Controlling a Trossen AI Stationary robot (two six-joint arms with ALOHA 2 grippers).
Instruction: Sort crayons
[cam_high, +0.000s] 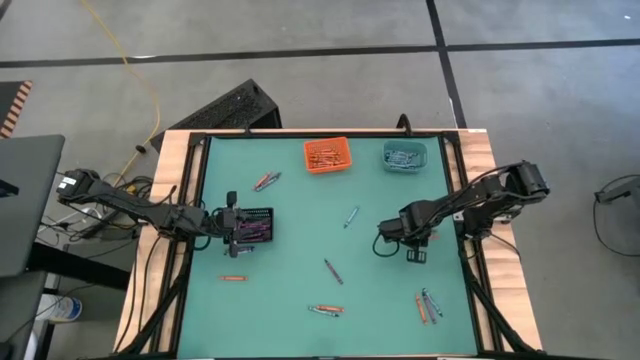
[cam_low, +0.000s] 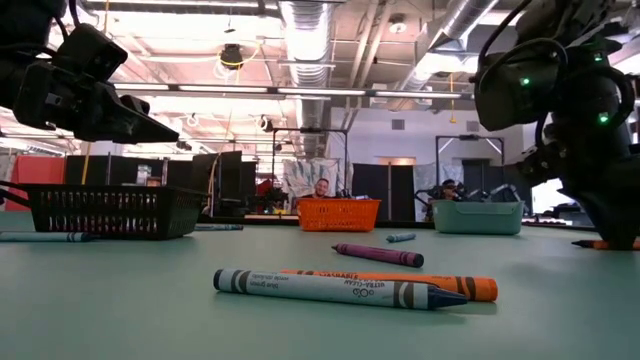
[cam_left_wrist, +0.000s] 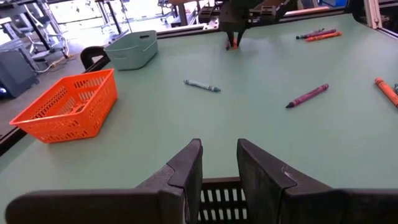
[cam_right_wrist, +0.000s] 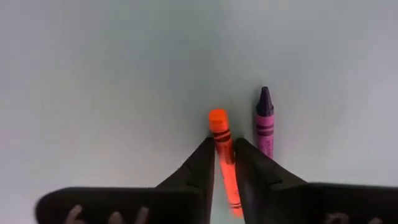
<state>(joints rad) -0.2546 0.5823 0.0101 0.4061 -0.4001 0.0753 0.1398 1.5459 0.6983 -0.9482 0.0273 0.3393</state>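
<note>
The right gripper (cam_right_wrist: 224, 163) sat low in the frame, fingers pinched around an orange crayon (cam_right_wrist: 222, 147); a purple crayon (cam_right_wrist: 265, 127) lay just right; the left gripper (cam_left_wrist: 219, 163) hung part-open over the black bin (cam_high: 256, 228), holding nothing.

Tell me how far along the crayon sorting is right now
Partly done. The orange bin, teal bin and black bin each already hold crayons. In hand: the right hand has an orange crayon between its fingers on the table, a purple crayon beside it. The left hand hovers over the black bin. Left: about ten loose crayons, including a purple one mid-table.
</note>
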